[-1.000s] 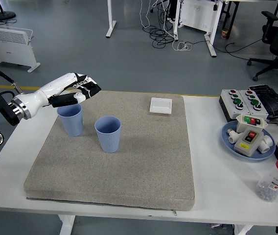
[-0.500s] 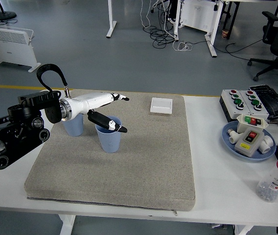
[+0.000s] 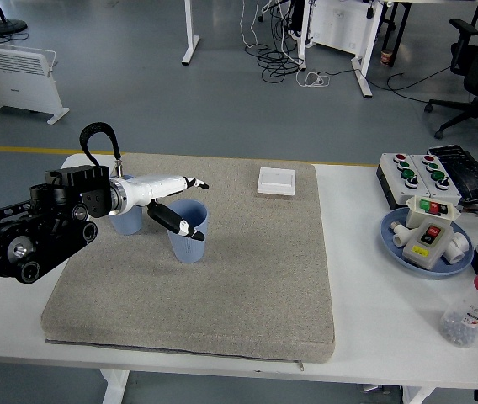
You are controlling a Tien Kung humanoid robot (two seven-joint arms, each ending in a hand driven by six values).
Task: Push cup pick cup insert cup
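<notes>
While reaching in from the left, the robot's white-and-black left hand (image 3: 180,210) is open around the rim of the nearer ribbed light-blue plastic cup (image 3: 188,231): a dark thumb is dipping over the cup's mouth and pale fingers (image 3: 190,181) are stretching past its far side. Judging by that spread, the hand is not yet grasping the cup. The cup is sitting upright on the grey fabric mat (image 3: 222,295), not visibly lifted.

Just behind the wrist, a second light-blue plastic cup (image 3: 127,221) is standing upright on the mat, partly hidden by the black forearm. The two cups are near each other but apart, the one being reached for to the right and slightly nearer the camera.

Progress, as a judgement: the pick is only beginning. Lifting the nearer cup and nesting it into the other cup is not yet done.

Farther out, a small white square dish (image 3: 276,181) is lying at the mat's far edge. On the white surface (image 3: 365,278) to the right, a blue plate (image 3: 395,244) is holding button boxes and small white parts, beside a clear bottle with a red cap (image 3: 475,307). The right arm is not showing.
</notes>
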